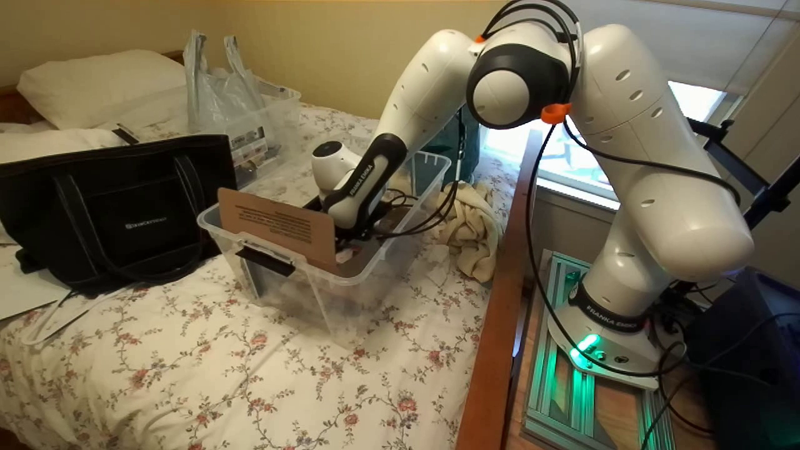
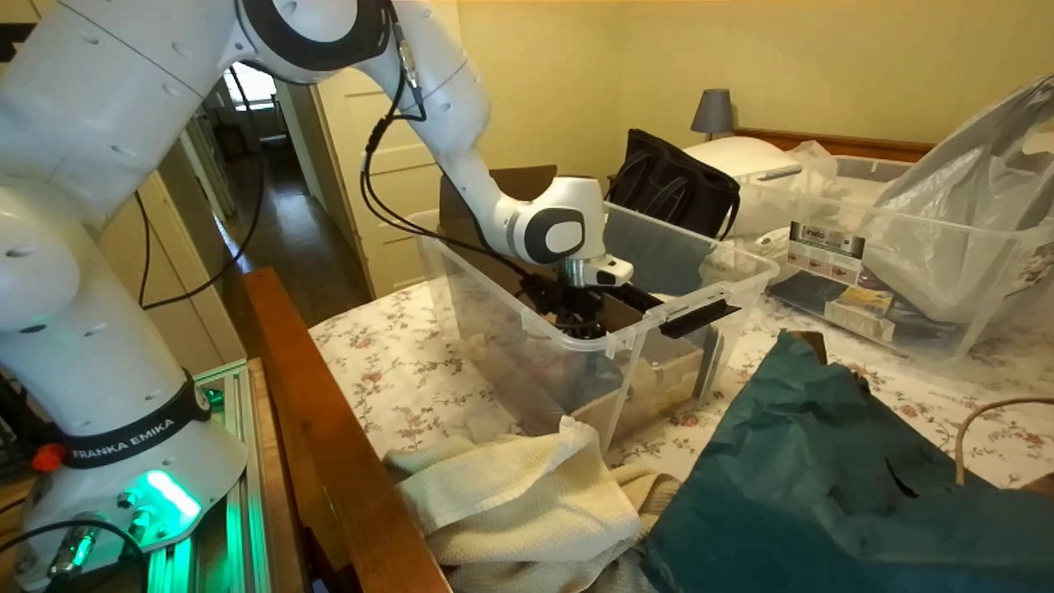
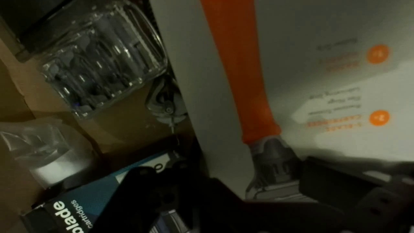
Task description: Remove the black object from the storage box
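Note:
The storage box, a clear plastic bin, stands on the bed in both exterior views [image 1: 331, 303] [image 2: 605, 395]. My gripper [image 2: 585, 329] reaches down into it, close to its contents. In the wrist view, the black fingers [image 3: 271, 191] stand apart over a white box [image 3: 220, 123] printed with an orange razor. A very dark shape [image 3: 278, 218] lies between and below the fingers; I cannot tell whether it is the black object or my gripper's own body. A black boxy part [image 3: 32, 19] shows at top left, above a clear ribbed container [image 3: 103, 58].
In the bin are a blue cartridge box [image 3: 93, 194], crumpled plastic [image 3: 58, 152] and a small metal item [image 3: 168, 103]. A brown cardboard flap [image 1: 281, 225] stands at one end. A black bag [image 1: 137, 212], another clear bin [image 2: 980, 329], cloth [image 2: 527, 502] and teal bag [image 2: 807, 494] surround it.

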Robot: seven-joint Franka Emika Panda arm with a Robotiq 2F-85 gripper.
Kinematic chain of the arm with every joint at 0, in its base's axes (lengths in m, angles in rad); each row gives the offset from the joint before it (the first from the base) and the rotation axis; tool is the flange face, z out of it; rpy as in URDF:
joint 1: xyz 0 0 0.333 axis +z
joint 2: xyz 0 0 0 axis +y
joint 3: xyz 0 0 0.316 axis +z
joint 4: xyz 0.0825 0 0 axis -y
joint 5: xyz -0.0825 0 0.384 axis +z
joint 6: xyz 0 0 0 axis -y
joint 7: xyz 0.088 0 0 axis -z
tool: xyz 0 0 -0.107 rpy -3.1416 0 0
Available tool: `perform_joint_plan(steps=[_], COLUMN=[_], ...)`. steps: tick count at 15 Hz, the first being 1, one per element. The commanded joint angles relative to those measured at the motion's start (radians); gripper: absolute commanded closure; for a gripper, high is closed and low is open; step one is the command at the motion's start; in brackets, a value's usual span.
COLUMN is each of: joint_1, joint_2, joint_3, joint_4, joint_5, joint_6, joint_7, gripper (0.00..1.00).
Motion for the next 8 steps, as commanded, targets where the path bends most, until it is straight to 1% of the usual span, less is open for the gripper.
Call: perform_joint_plan(steps=[1, 3, 4, 6, 7, 8], joint_1=[-0.011, -0.039, -0.057, -0.099, -0.117, -0.138], joint_2=[0.044, 0.033, 0.028, 0.015, 0.01, 0.004], joint_3=[0.013, 0.034, 0.049, 0.083, 0.098, 0.115], joint_4=[0.033, 0.029, 0.028, 0.024, 0.021, 0.02], joint_5=[0.024, 0.042, 0.053, 0.084, 0.099, 0.117], joint_6=[0.012, 0.006, 0.005, 0.003, 0.002, -0.001], joint_7=[0.004, -0.022, -0.037, -0.077, -0.096, -0.118], gripper=[0.58, 0.71, 0.79, 0.91, 0.98, 1.0])
